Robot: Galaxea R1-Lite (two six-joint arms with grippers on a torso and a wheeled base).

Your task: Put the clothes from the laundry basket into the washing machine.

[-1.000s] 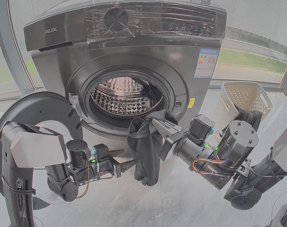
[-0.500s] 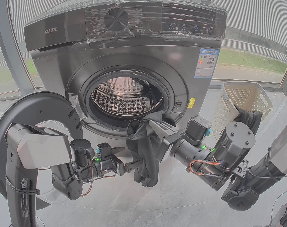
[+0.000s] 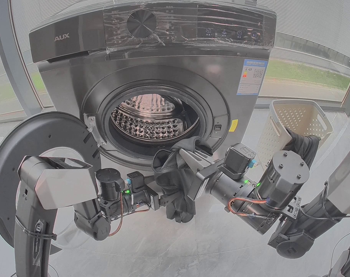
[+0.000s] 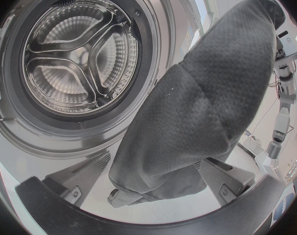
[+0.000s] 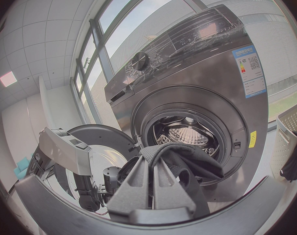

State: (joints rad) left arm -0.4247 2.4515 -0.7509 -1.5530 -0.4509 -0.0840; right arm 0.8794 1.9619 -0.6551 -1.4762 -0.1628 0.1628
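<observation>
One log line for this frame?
right tool shut on dark garment, before washing machine opening | left tool open, straddling garment's hanging end | door open | second dark garment on laundry basket rim

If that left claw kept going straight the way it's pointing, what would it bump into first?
The dark garment hanging from the right gripper. The left gripper points at it, and its open fingers flank the cloth, so contact looks near, though depth is unclear.

Bright daylight w/ drum (image 4: 80, 56) glare, fisheye edges
</observation>
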